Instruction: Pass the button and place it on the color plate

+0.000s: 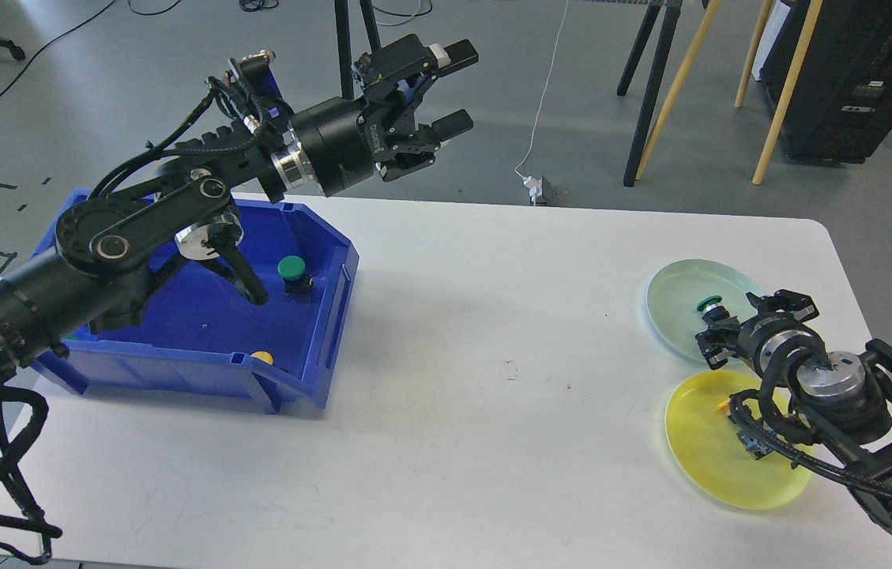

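My right gripper (718, 324) has opened to let go of a green-capped button (708, 304) low over the pale green plate (675, 304) at the table's right. I cannot tell whether the button touches the plate. The yellow plate (710, 466) lies just in front of it, and the yellow button (724, 405) on it is mostly hidden by my right arm. My left gripper (461, 87) is open and empty, raised high beyond the table's far edge, above and right of the blue bin (201, 371).
The blue bin at the left holds another green button (291, 269) and a yellow one (261, 357) near its front wall. Tripod legs (351, 47) and wooden poles (785, 87) stand on the floor beyond the table.
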Controlling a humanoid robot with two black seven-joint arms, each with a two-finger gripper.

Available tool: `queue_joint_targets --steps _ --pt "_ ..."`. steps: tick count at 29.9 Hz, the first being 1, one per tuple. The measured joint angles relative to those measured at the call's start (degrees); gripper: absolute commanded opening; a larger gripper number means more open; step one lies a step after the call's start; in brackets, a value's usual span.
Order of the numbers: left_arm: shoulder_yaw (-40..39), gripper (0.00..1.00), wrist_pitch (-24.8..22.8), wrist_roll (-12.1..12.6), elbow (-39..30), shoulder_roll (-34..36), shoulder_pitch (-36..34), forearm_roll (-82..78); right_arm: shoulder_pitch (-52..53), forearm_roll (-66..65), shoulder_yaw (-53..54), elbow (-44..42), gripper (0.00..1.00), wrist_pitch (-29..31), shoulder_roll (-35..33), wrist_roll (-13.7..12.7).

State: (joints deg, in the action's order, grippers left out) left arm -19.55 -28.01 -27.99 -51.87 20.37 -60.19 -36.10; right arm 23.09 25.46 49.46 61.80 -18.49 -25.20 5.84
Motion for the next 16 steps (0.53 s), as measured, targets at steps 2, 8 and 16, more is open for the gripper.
queue_joint_targets --steps 2,8,16 --pt "-0.05 0.99 0.0 0.0 0.0 1.61 0.19 1.62 0.84 -1.86 -0.07 1.95 1.0 1.76 -0.82 -0.33" --pt "-0.12 0.99 0.01 0.0 0.05 7.21 0.46 7.96 5.27 -10.91 1.06 8.8 1.0 18.06 -7.93 -1.16" --pt "-1.09 1.0 0.0 -0.01 1.17 10.89 0.83 12.44 10.48 -16.25 2.39 11.2 1.0 43.88 -14.65 2.22"
